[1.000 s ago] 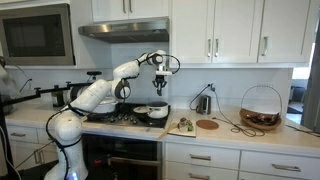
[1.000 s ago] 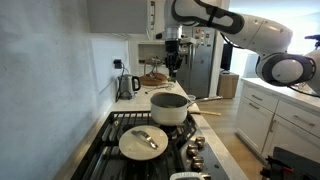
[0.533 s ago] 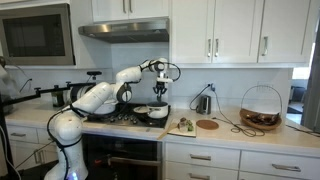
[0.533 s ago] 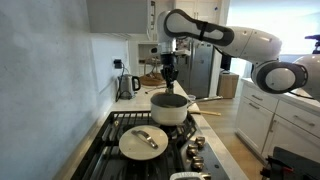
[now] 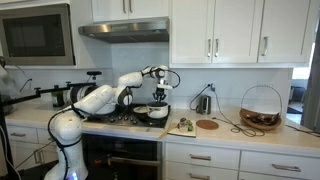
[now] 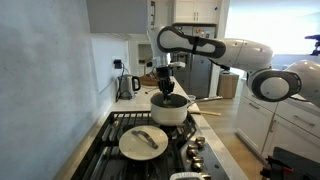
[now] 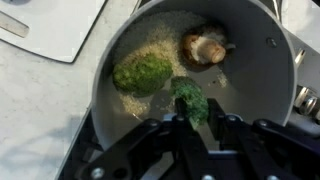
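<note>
**A:** What is the gripper (image 7: pixel 192 122) doing?

**B:** We see its two fingers pinched tight on a dark green piece (image 7: pixel 190 98).

**A:** Where is that piece?

**B:** It is inside the pot (image 7: pixel 262 62), near the middle. We cannot tell if it touches the bottom.

**A:** Which way does it point?

**B:** In the wrist view its long side runs from the fingers toward the top of the picture.

**A:** What else is in the pot?

**B:** We see white grains (image 7: pixel 165 30) on the bottom. A round light green lump (image 7: pixel 142 72) and a brown piece (image 7: pixel 205 47) lie on them, a little apart.

**A:** Where does the pot stand?

**B:** It stands on the stove (image 6: pixel 120 120), and a lid (image 6: pixel 143 141) lies near it. Everything is too blurry for us to read any words.
</note>
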`<state>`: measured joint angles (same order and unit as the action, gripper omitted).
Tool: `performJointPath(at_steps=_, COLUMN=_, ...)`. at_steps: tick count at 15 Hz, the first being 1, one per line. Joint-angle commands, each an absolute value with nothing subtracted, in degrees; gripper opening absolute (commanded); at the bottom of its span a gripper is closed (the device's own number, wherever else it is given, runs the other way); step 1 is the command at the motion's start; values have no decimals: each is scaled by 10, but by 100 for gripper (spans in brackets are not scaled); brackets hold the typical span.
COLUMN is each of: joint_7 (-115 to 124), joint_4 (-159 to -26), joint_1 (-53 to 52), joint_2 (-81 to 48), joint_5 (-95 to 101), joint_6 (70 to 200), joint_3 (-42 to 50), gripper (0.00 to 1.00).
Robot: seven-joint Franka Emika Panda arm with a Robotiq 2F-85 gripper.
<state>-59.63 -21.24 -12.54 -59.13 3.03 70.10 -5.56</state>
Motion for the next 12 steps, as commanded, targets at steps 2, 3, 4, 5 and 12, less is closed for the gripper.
performJointPath(at_steps=2, joint_7=-601, joint_4=-196, joint_1=-140, joint_2=-607, joint_5=34, joint_6=718, joint_3=-51, gripper=59)
performJointPath(at_steps=3, joint_7=-602, joint_4=-202, joint_1=-143, joint_2=-605, joint_5=35, joint_6=722, joint_3=-51, gripper=68)
performJointPath(at_steps=4, joint_7=-601, joint_4=-203, joint_1=-146, joint_2=-605, joint_5=36, joint_6=724, joint_3=-50, gripper=75)
performJointPath(at_steps=5, joint_7=-600, joint_4=-203, joint_1=-148, joint_2=-605, joint_5=38, joint_6=726, joint_3=-49, gripper=84)
performJointPath(at_steps=12, joint_7=-601, joint_4=-222, joint_1=-151, joint_2=-580, joint_5=46, joint_6=743, joint_3=-42, gripper=100)
